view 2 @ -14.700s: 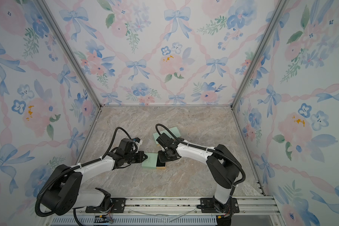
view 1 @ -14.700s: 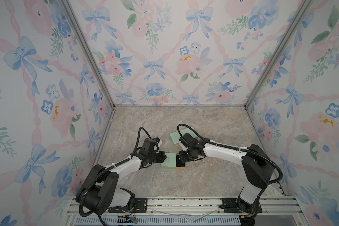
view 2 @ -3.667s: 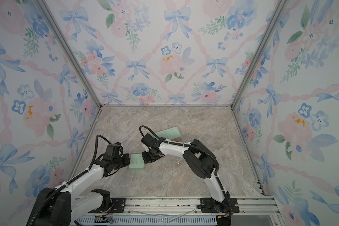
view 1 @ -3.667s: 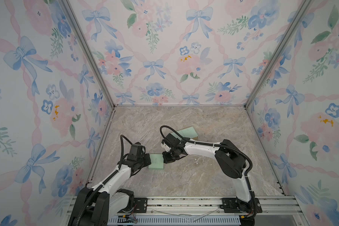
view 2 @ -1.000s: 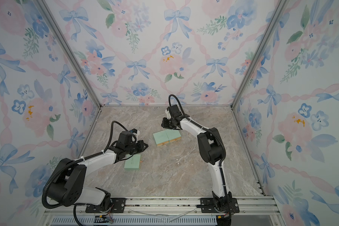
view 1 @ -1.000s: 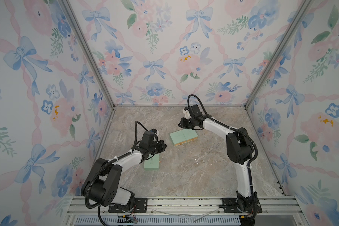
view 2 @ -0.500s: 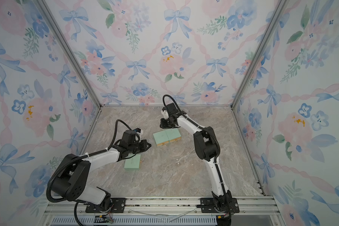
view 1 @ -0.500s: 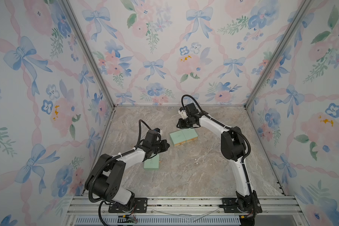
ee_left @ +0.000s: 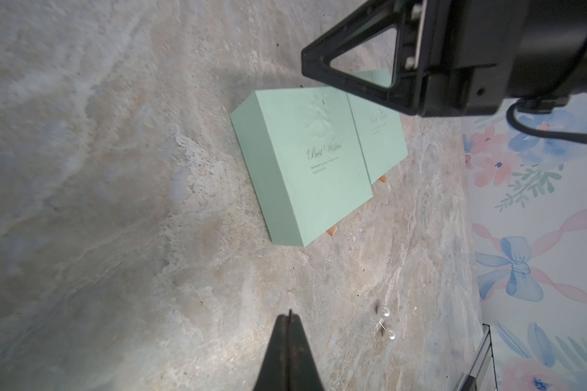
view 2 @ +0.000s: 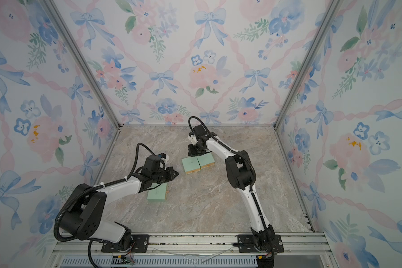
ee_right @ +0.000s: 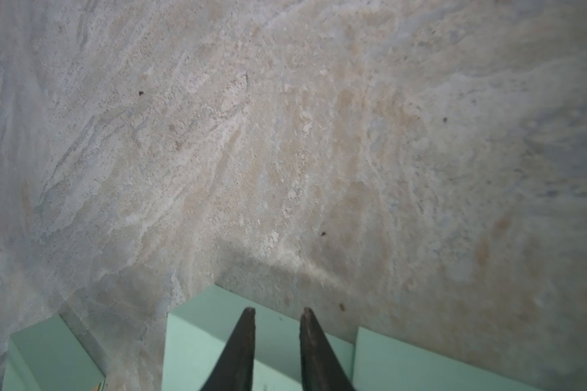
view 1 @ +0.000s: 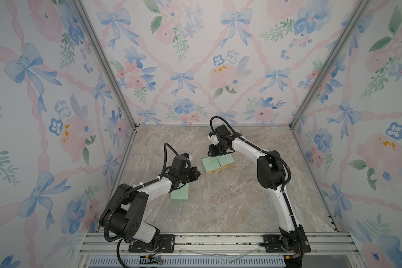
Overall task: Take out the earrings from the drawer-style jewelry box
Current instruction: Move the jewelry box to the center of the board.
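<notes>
- Marble tabletop (view 1: 218,208) bears three mint-green boxes. A pair of boxes (view 1: 217,163) lies side by side and touching near the middle. A single box (view 1: 179,195) lies nearer the left arm, partly hidden under it in both top views.
- The earrings (ee_left: 385,313), two small pearl-like beads, lie loose on the bare tabletop, outside every box. They are close to each other, between the two arms, on the front-rail side of the pair.
- The left gripper (ee_left: 289,313) has its fingers pressed together with nothing between them. It sits between the single box and the pair, apart from the earrings.
- The right gripper (ee_right: 278,309) stands narrowly parted and holds nothing. Its tips are over the far edge of the pair, well apart from the earrings; whether they touch the box I cannot tell.
- Small orange tabs (ee_left: 332,231) peek out at the base of each box of the pair.
</notes>
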Tool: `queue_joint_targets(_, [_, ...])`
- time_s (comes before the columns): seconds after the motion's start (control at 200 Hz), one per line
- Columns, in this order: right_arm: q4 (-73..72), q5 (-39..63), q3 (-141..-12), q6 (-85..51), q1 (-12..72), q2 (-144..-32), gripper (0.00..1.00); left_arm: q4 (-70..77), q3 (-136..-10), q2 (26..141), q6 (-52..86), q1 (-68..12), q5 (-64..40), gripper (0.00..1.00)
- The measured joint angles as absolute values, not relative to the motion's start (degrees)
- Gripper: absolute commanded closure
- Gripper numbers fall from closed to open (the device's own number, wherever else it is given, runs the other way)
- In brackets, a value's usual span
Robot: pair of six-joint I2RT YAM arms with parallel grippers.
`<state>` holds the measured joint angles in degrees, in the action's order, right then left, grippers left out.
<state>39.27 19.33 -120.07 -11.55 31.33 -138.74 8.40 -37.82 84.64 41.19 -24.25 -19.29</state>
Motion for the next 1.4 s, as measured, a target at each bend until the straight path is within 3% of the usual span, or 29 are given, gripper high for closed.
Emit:
queue_joint_targets(0.39, [41.82,20.18,-120.49,-8.43,34.70,-139.20,0.74,7.11,-37.01,82.52,41.17,-24.25,-17.85,1.00])
queue_joint_targets(0.635, [40.75,22.20,-112.03,-7.86,35.48,-136.20,0.76,6.26,-36.58,82.28,41.17,-24.25,-17.80,1.00])
queue_joint_targets(0.95, [36.88,26.98,-99.68,-8.47,36.71,-126.72,0.74,6.13,-36.14,82.26,41.19,-24.25,-17.82,1.00])
queue_joint_targets(1.4, [22.68,16.67,-76.97,-22.20,34.41,-103.61,0.72,8.12,-36.56,85.19,41.17,-24.40,-18.04,1.00])
